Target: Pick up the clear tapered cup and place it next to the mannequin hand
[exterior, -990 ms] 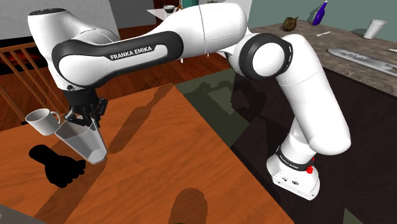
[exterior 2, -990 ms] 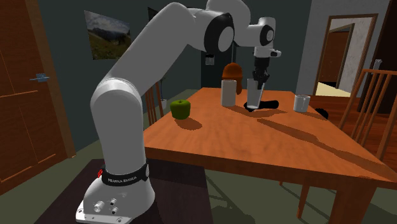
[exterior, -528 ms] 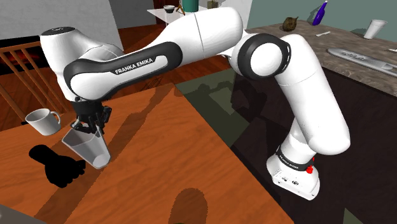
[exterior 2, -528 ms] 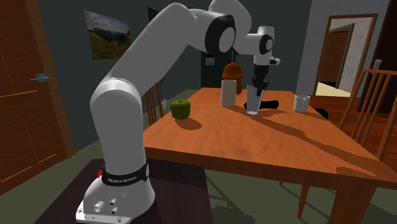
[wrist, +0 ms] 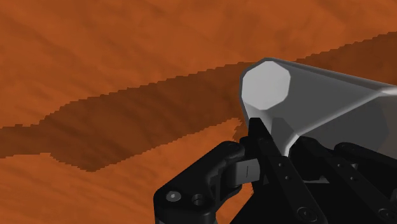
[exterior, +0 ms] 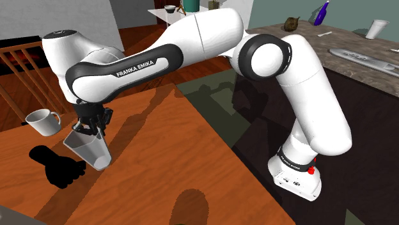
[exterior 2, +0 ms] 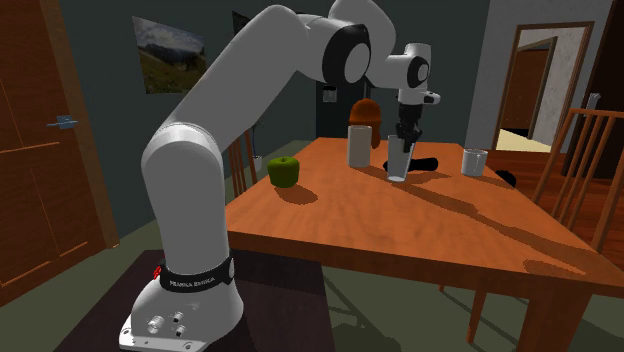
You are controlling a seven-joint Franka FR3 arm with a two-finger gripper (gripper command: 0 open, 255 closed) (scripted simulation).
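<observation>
Now | black gripper (exterior: 87, 128) pinches the rim of the clear tapered cup (exterior: 91, 152) | cup just beside the black mannequin hand (exterior: 56, 167) | likely light, stiff, slippery: grip the rim.

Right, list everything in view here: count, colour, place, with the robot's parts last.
clear tapered cup: one, clear grey, tilted in the gripper, beside the mannequin hand
mannequin hand: one, black, lying on the table
mug: one, white, on the table beyond the mannequin hand
apple: one, green, on the table, at the second exterior view's left
tall cup: one, pale grey, on the table behind the apple
table: one, orange-brown wood
bottle: one, blue, on the counter
small cup: one, white, on the counter
counter: one, dark, behind the arm
picture: one, landscape, on the wall
gripper: one, black, shut on the cup's rim
arm: one, white, dark joints
</observation>
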